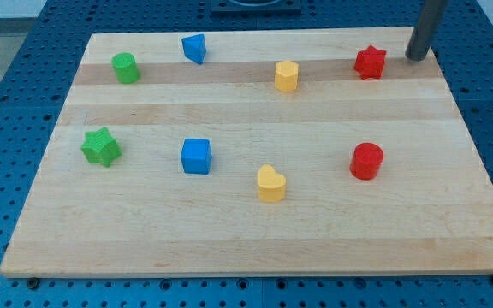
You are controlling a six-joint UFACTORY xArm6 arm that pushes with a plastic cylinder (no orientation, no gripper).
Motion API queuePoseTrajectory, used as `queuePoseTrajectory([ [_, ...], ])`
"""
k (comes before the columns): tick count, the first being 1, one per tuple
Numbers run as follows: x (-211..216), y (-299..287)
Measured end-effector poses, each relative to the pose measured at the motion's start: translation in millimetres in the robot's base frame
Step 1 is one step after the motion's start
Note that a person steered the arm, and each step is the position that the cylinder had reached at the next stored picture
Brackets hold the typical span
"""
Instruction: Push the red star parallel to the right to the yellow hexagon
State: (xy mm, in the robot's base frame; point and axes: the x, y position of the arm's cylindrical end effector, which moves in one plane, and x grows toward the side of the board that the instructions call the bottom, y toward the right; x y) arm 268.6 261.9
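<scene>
My tip (417, 56), the lower end of a straight dark rod with no jaws to spread or pinch, rests at the wooden board's (255, 231) far right corner, about 3 o'clock of the red star-shaped block (370, 62), near it but apart. The yellow hexagonal block (287, 75) sits at 9 o'clock of the star, slightly lower in the view. Further along at 9 o'clock: blue wedge-like block (194, 48), then green cylinder (126, 68). Lower row, from the view's right: red cylinder (366, 161), at 6 o'clock of the star; yellow heart (270, 184); blue cube (196, 156); green star (101, 147).
</scene>
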Motion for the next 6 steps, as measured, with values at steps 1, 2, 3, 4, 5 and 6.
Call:
queuePoseTrajectory([
  [1, -21.2, -23.5],
  [2, -24.7, -34.4],
  [3, -28.1, -45.2],
  [4, 22.2, -55.2],
  [5, 24.4, -55.5],
  [6, 59.9, -56.1],
])
